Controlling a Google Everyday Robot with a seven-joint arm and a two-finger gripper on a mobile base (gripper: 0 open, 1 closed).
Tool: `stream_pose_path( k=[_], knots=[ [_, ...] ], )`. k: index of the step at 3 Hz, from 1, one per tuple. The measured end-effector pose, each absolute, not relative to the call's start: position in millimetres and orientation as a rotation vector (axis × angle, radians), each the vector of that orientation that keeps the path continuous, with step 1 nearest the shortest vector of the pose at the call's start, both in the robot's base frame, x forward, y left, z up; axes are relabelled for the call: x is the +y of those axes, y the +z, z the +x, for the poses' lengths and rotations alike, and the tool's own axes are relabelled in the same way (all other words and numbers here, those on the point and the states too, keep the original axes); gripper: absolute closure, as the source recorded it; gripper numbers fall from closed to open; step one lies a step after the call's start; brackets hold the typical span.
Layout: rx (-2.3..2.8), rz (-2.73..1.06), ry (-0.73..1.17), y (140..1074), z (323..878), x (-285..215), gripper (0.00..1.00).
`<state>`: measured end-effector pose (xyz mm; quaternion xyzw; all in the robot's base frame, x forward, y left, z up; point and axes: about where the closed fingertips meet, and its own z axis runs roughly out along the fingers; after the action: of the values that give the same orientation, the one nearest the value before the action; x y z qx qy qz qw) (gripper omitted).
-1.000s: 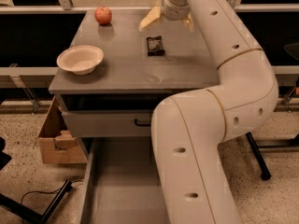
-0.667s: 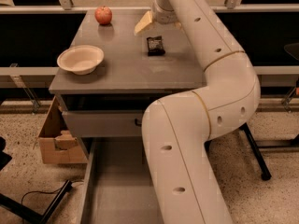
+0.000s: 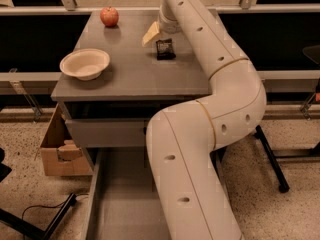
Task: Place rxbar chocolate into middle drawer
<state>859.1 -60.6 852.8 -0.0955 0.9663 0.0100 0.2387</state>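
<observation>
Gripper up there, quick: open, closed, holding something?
Gripper: open, holding nothing; it sits above the tabletop, just behind the rxbar chocolate, which lies flat.

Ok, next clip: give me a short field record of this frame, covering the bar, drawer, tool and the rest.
rxbar chocolate: lying flat on the cabinet top, towards the rear
tool: over the cabinet top, just behind the bar
middle drawer: pulled open below, partly hidden by the arm
apple: rear left of top
bowl: front left, upright
task state: bar not yet in drawer
</observation>
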Motion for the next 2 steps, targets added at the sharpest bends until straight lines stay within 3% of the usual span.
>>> stream_pose_path(
  k=[2],
  knots=[
    [2.719,-0.282,-0.008,820.3,857.5,-63.8,0.49]
  ],
)
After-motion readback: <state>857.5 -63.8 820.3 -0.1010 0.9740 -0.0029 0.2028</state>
